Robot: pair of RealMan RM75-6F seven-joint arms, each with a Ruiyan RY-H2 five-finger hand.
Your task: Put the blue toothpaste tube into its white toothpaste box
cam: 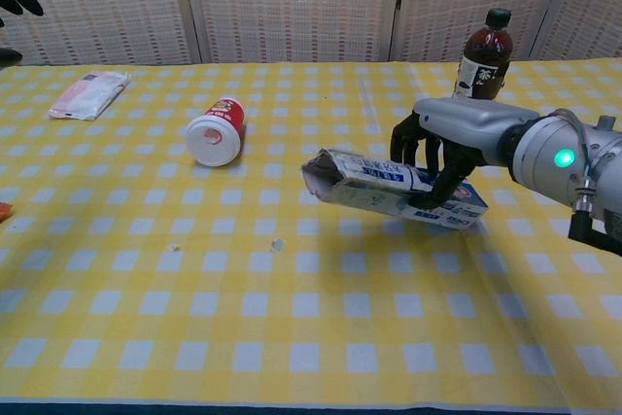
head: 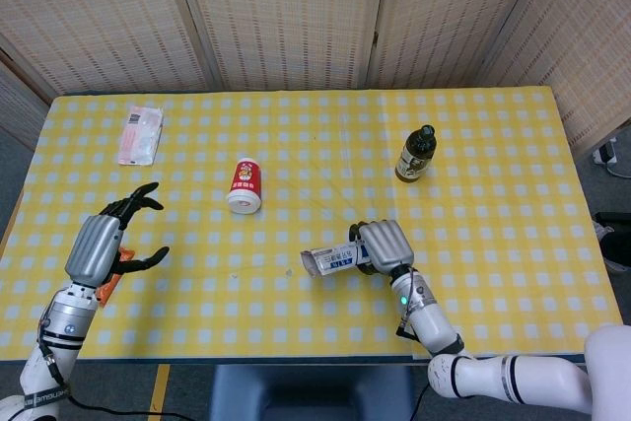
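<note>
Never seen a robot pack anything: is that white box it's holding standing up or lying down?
Lying down, nearly level. The right hand holds the box lengthwise, its open end toward the red can.

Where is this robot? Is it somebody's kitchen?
Probably not a kitchen, more likely a test room. A table with a yellow checked cloth stands before woven folding screens, and the few items on it are a mixed lot: bottle, red can.

The head view looked steeply down from above the near edge, taking in the whole checked surface [head: 325, 135] and both arms. The chest view sat low and near, facing across toward the screens. Both shared the red can [head: 244, 185] [cam: 214, 131] and, probably, the same dark bottle [head: 415, 153] [cam: 482, 55].
</note>
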